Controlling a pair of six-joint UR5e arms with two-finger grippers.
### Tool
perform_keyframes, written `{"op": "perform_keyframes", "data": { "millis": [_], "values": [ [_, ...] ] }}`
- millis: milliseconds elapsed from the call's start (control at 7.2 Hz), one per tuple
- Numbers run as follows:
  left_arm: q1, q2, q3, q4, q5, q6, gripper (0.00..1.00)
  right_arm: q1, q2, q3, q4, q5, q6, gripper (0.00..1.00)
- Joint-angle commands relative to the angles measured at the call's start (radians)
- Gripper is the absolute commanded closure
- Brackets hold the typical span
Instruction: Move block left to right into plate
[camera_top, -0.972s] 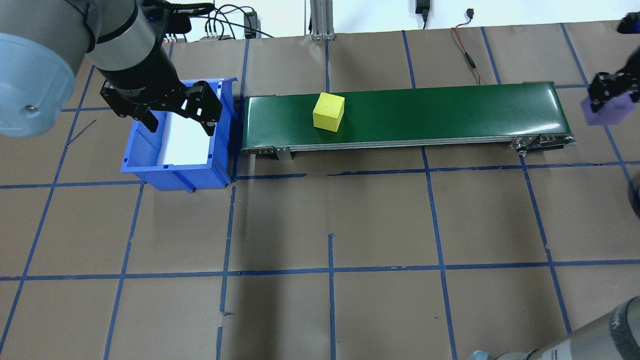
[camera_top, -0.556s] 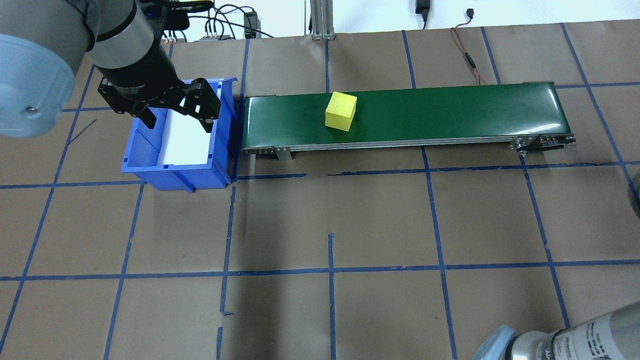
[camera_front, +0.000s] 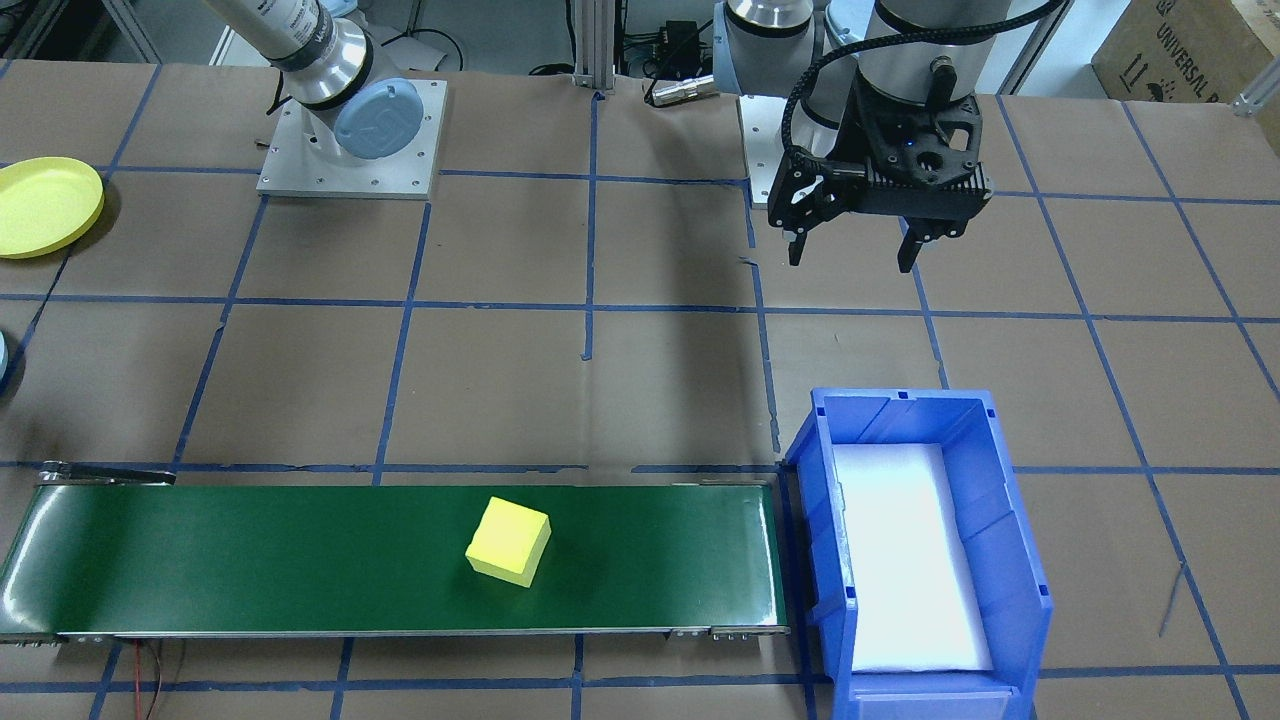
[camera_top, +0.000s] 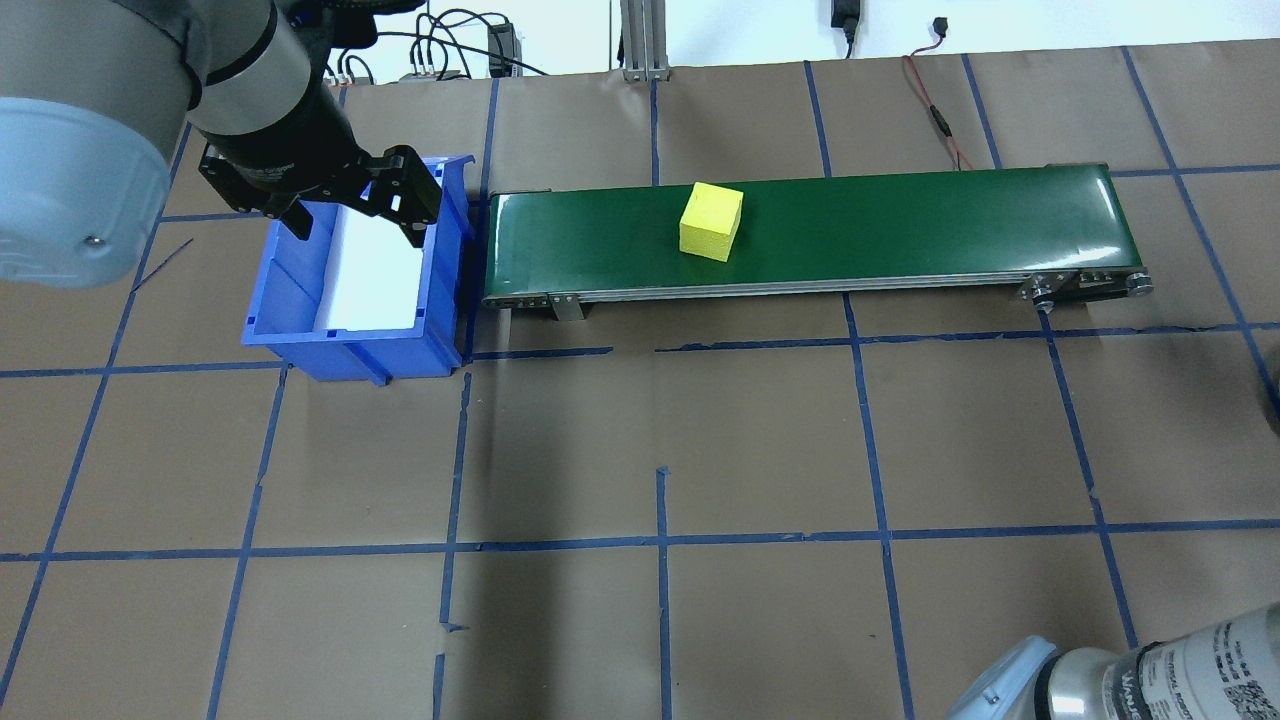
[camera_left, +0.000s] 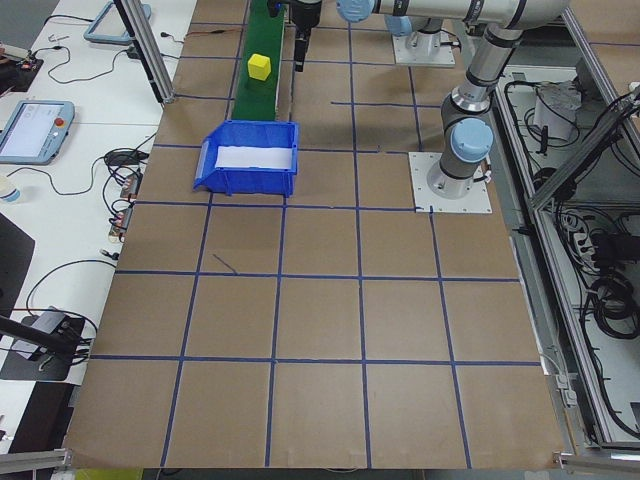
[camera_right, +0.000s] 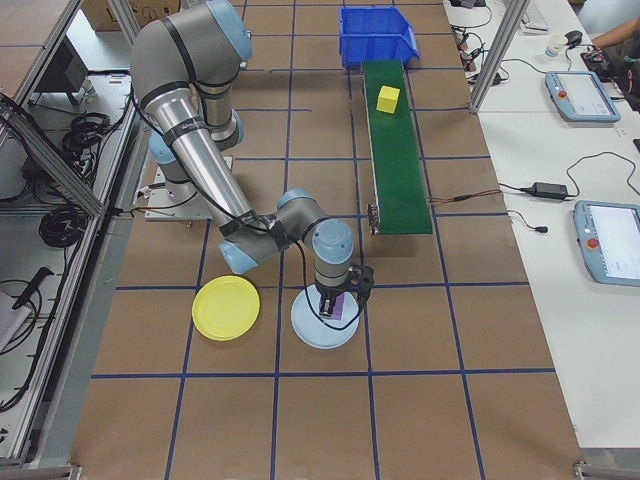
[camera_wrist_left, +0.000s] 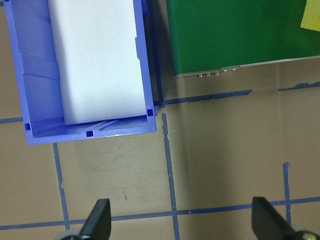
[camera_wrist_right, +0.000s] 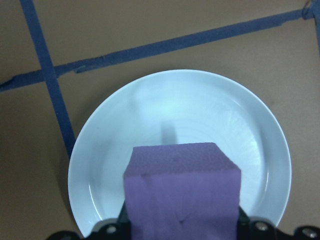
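Note:
A yellow block (camera_top: 711, 222) rides on the green conveyor belt (camera_top: 900, 215), a little left of its middle; it also shows at the wrist view's top right corner as the yellow block (camera_wrist_left: 311, 15). My left gripper (camera_top: 350, 215) hangs open and empty high over the table in front of the blue bin (camera_top: 440, 300), its fingertips (camera_wrist_left: 100, 220) wide apart. My right gripper (camera_right: 337, 298) is shut on a purple block (camera_wrist_right: 182, 190), held just above the light blue plate (camera_wrist_right: 200, 110). Whether the purple block touches the plate I cannot tell.
A yellow plate (camera_right: 225, 308) lies beside the light blue plate (camera_right: 310, 338) on the table's right end. The blue bin (camera_front: 1010, 540) has a white liner and stands against the belt's left end. Cables and a red wire lie behind the belt.
The yellow block has travelled right along the belt. My right gripper with the purple block has left the overhead view at the right edge. My left gripper has shifted slightly.

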Motion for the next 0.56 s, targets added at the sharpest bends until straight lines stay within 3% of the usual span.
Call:
{"op": "perform_keyframes", "data": {
  "millis": [0, 139, 278, 417],
  "values": [
    [0.001, 0.010, -0.005, 0.001, 0.000, -0.003, 0.00, -0.002, -0.010, 0.002, -0.010, -0.002, 0.001, 0.00],
    [0.000, 0.013, -0.009, -0.005, 0.000, -0.010, 0.00, 0.011, -0.034, -0.039, 0.002, -0.006, 0.015, 0.00],
    [0.007, 0.016, -0.023, -0.037, -0.009, -0.019, 0.00, 0.042, -0.078, -0.136, 0.279, 0.007, 0.033, 0.00],
    [0.009, 0.016, -0.019, -0.074, -0.017, -0.012, 0.00, 0.159, -0.114, -0.236, 0.370, 0.027, 0.081, 0.00]
  ]
}}
